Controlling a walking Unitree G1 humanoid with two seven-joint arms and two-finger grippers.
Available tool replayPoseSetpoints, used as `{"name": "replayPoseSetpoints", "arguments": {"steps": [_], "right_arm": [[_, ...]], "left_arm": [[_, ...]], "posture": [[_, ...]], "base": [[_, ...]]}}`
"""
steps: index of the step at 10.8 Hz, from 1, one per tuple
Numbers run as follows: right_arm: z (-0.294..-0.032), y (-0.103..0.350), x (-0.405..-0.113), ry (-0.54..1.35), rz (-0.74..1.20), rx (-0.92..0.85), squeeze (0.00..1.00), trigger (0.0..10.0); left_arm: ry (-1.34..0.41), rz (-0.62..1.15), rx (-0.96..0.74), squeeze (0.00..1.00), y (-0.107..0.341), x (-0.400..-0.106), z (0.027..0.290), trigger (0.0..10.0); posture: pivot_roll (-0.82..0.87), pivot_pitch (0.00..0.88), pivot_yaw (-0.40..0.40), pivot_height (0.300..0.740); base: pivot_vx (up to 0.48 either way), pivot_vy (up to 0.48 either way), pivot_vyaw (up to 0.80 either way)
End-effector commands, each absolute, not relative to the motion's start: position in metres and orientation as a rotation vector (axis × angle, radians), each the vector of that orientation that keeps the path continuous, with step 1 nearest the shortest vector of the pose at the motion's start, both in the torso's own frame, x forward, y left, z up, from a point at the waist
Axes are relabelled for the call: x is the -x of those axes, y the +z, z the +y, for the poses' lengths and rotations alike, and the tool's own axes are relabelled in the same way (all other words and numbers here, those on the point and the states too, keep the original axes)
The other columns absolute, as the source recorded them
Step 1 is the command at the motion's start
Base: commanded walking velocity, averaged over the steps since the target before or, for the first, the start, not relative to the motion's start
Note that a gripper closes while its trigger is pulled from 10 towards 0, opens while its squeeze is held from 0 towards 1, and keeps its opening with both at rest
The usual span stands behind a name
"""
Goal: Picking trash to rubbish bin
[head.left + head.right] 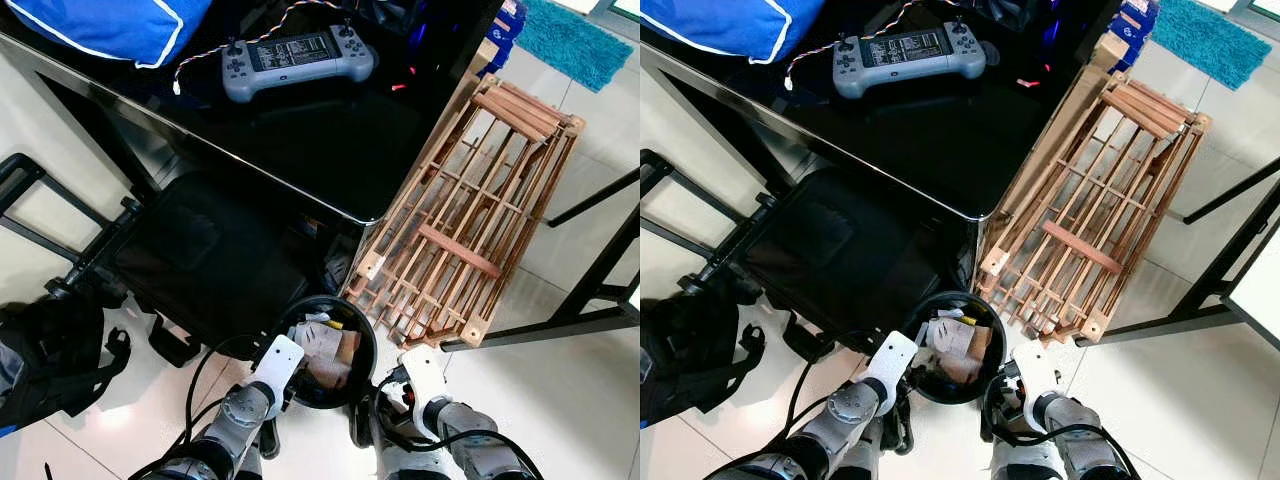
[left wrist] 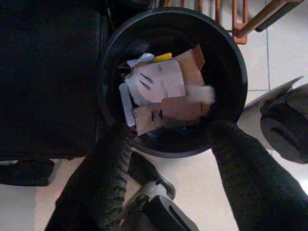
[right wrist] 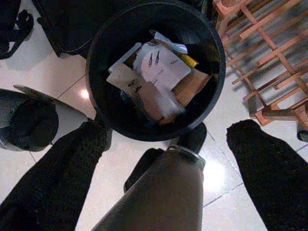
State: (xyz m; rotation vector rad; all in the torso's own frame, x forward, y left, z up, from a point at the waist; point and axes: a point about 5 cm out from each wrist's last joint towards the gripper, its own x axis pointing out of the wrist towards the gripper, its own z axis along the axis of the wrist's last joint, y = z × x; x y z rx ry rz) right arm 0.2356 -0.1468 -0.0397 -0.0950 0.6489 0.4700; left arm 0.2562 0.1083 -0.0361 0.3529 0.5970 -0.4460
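The round black rubbish bin (image 1: 362, 330) stands on the pale tiled floor (image 1: 560, 390), and everything else is placed from it. Inside lie the trash: a white printed card (image 2: 161, 79) on top, brown cardboard pieces (image 2: 180, 108) beneath and beside it, a strip of white paper (image 2: 126, 103) along one side, and a small yellow scrap (image 2: 161, 57) near the rim. The pile sits well below the bin's rim.

The left hand (image 2: 166, 139) hangs over the near side of the bin, its two black fingers (image 2: 103, 183) spread apart with nothing between them; one fingertip lies at the bin's rim. The right hand (image 3: 166, 132) hovers at the bin's near edge on the other side, its fingers (image 3: 269, 168) likewise parted and empty.

Just beyond the bin and touching its far side is a black soft case (image 1: 210, 255) on the floor. Above that runs a glossy black surface (image 1: 330, 150), which carries a grey handheld controller (image 1: 298, 58) with a cable (image 1: 215, 50) and the corner of a blue cushion (image 1: 110, 25). To the right of the bin a folded wooden rack (image 1: 470, 220) leans against the surface's edge, its lower end just beside the bin. To the left of the bin, well apart, lies a black bag with straps (image 1: 55, 350).
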Motion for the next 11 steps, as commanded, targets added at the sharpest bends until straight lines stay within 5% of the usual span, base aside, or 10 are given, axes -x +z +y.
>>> {"name": "replayPoseSetpoints", "arguments": {"steps": [1,2,3,4,11], "right_arm": [[-0.148,-0.048,-0.224,0.462,0.694,0.085,0.0,10.0],[-0.148,-0.048,-0.225,0.461,0.693,0.085,0.0,10.0],[-0.148,-0.047,-0.226,0.452,0.689,0.087,0.0,10.0],[-0.152,-0.045,-0.233,0.391,0.672,0.107,0.0,10.0],[-0.168,-0.027,-0.262,0.176,0.567,0.169,0.0,10.0]], "left_arm": [[-0.452,0.642,-0.36,1.0,-0.046,-0.244,0.11,10.0],[-0.448,0.637,-0.365,1.0,-0.045,-0.245,0.11,10.0],[-0.431,0.633,-0.38,0.82,-0.044,-0.247,0.113,10.0],[-0.369,0.626,-0.361,0.0,-0.042,-0.251,0.121,10.0],[-0.055,0.543,-0.286,0.0,-0.034,-0.254,0.176,10.0]], "posture": [[-0.08,0.402,-0.01,0.74],[-0.08,0.402,-0.008,0.74],[-0.08,0.397,-0.005,0.74],[-0.07,0.38,0.005,0.74],[0.0,0.274,0.044,0.74]], "base": [[0.0,0.0,0.0],[0.0,0.0,0.0],[0.0,0.0,0.0],[0.0,0.0,0.0],[0.0,0.0,0.0]]}}
